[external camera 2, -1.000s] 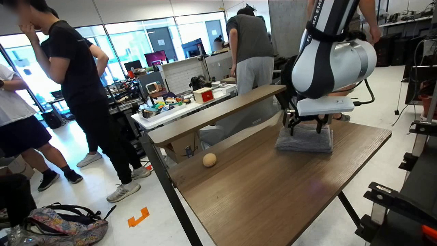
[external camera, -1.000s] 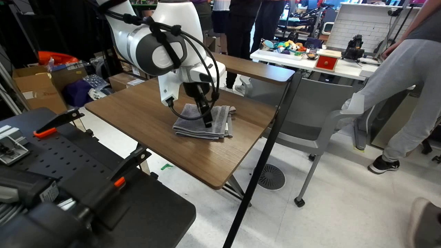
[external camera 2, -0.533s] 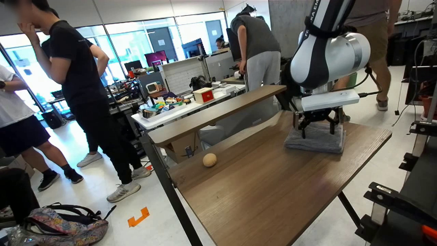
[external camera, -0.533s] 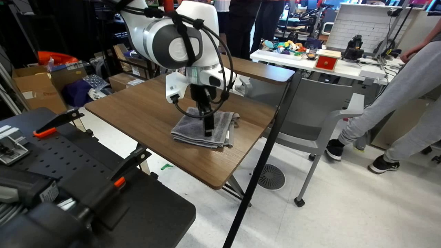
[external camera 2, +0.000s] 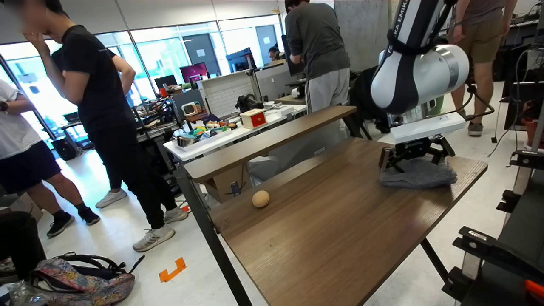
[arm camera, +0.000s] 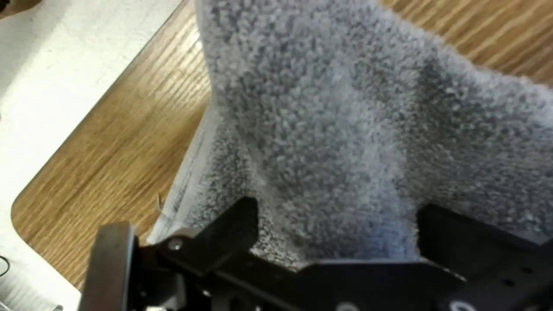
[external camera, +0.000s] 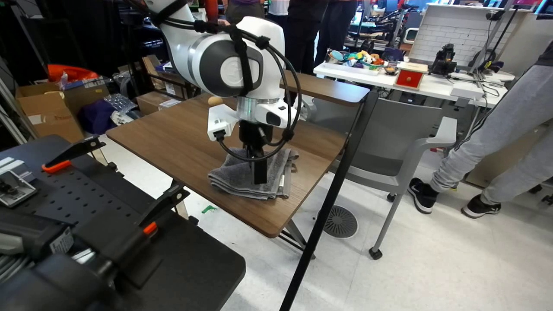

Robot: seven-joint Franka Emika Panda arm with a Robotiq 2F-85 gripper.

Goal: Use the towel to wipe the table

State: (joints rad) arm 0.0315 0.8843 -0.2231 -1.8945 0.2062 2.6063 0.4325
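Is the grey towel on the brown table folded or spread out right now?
Folded: in an exterior view, the grey towel shows stacked layers along its near edge; the wrist view shows a rumpled top.

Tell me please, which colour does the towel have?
The towel is grey, slightly mottled; it shows best in the wrist view.

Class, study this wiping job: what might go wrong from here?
The towel lies near an edge of the table, so a sweep that way might push it off. The gripper stands open on it with no clear pinch, so the folds may slip or bunch. The round tan object on the table could roll if a wider sweep bumps it.
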